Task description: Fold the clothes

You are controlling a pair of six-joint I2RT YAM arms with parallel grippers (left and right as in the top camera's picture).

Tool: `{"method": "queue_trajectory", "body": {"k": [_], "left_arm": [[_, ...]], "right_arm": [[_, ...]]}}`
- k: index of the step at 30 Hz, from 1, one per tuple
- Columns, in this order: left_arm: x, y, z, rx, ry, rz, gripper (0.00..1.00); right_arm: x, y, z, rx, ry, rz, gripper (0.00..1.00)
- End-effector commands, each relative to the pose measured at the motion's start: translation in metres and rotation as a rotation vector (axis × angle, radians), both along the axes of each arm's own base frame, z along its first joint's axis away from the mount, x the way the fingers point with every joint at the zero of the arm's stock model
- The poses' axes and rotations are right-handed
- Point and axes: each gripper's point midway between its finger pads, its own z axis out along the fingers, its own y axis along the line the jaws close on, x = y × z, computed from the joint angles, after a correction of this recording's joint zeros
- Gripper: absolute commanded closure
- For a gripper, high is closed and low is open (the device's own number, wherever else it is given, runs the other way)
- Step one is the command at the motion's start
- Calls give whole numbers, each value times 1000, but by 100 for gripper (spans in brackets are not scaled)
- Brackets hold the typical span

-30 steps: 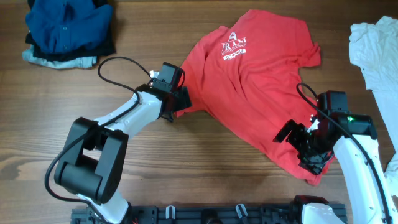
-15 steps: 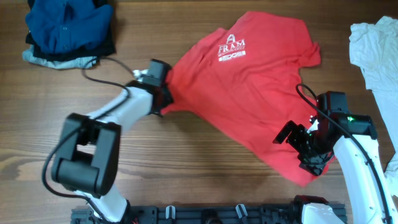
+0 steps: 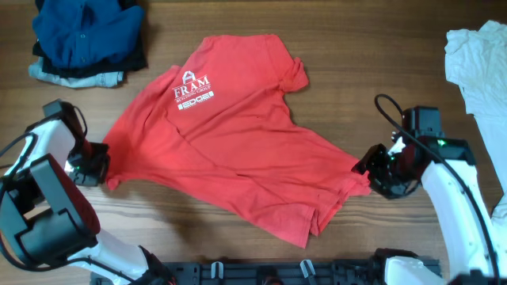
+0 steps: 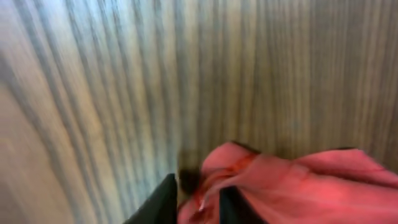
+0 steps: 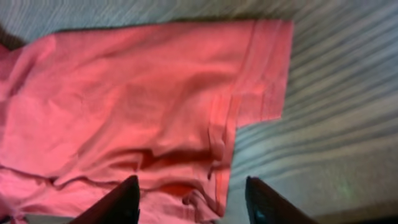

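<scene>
While it lies rumpled rather than flat, one red short-sleeved cotton T-shirt with white printed lettering spreads across the middle of the overhead frame. It runs from centre left down to lower right on the brown wood-grain table, and its chest print faces up, just upper left of centre.

Two grippers are at it, one at each end. At the left edge of the frame, the left gripper sits on the shirt's leftmost corner. Its wrist camera (badly blurred) shows two dark fingers close together at the bottom of the frame. A bunch of red cloth is pinched between them, with bare wood above.

Right of centre, the right gripper meets the shirt's right-hand edge. From its wrist, both fingers stand wide apart at the bottom of the frame, holding nothing. A hemmed edge of the shirt lies on the table between and above them.

Two other lots of clothing share the table, both well apart from the red shirt. One pile of garments sits in the upper left corner (three layers show: blue on top, black under it, pale grey-blue lowest). One crumpled white garment lies along the upper right edge.
</scene>
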Motion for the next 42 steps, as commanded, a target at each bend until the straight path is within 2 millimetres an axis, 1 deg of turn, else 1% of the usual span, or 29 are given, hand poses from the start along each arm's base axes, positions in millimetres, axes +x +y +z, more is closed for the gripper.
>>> {"method": "queue_trajectory", "body": {"k": [1, 3, 5, 7, 8, 9, 12, 14, 15, 17, 18, 20, 21, 23, 24, 25, 26, 27, 28, 30, 31, 32, 34, 36, 38, 40, 42], "left_arm": [[-1, -16, 0, -81, -32, -51, 0], [-2, -19, 6, -93, -42, -65, 0], [-2, -19, 14, -87, -53, -80, 0], [0, -20, 27, -70, -84, -96, 0], [2, -23, 37, -56, -109, -116, 0], [7, -27, 44, -47, -134, -154, 0], [15, -50, 67, -29, -188, -258, 0], [17, -63, 70, -36, -189, -308, 0], [16, -71, 69, -45, -175, -335, 0], [13, -85, 69, -69, -154, -374, 0], [13, -91, 69, -78, -151, -393, 0], [15, -105, 69, -104, -155, -435, 0], [17, -115, 69, -132, -166, -456, 0], [19, -126, 70, -157, -174, -481, 0], [19, -134, 70, -162, -172, -509, 0], [19, -137, 70, -163, -172, -520, 0], [19, -140, 70, -164, -171, -532, 1], [20, -143, 70, -165, -170, -543, 0], [21, -147, 70, -164, -173, -557, 0], [25, -152, 70, -160, -188, -580, 0], [29, -155, 70, -156, -202, -593, 0], [30, -155, 70, -155, -208, -593, 0], [32, -155, 70, -153, -213, -594, 0], [31, -155, 70, -153, -213, -594, 0], [31, -155, 70, -154, -209, -594, 0], [30, -155, 70, -156, -205, -594, 0], [28, -155, 70, -158, -199, -593, 0]], "right_arm": [[8, 7, -13, 54, 33, 53, 55], [12, 8, -28, 66, 74, 54, 57], [18, 13, -40, 105, 89, 69, 65], [24, 16, -52, 125, 103, 65, 70], [26, 16, -61, 127, 116, 65, 73], [28, 15, -67, 123, 121, 66, 73], [41, 12, -81, 113, 105, 43, 69], [47, 10, -88, 105, 93, 34, 69], [47, 2, -94, 61, 119, -25, 72], [57, -3, -99, 36, 92, -36, 73], [60, -8, -99, 15, 84, -44, 73], [73, -32, -92, -78, 74, -118, 73], [82, -46, -83, -104, 73, -156, 77], [98, -63, -66, -112, 51, -197, 83], [114, -82, -47, -121, 10, -241, 86], [120, -90, -39, -129, -5, -258, 86], [125, -97, -32, -129, -19, -274, 89], [127, -98, -27, -116, -22, -277, 90], [128, -88, -20, -60, -29, -227, 96], [124, -56, -11, 56, -36, -90, 96], [119, -28, -7, 113, -47, 52, 96], [112, -13, -8, 120, -27, 127, 96], [96, 19, -15, 105, 40, 208, 96], [81, 42, -23, 79, 92, 251, 95], [69, 53, -35, 56, 120, 281, 94], [68, 52, -51, 35, 113, 243, 93], [67, 52, -57, 35, 112, 226, 92]]}}
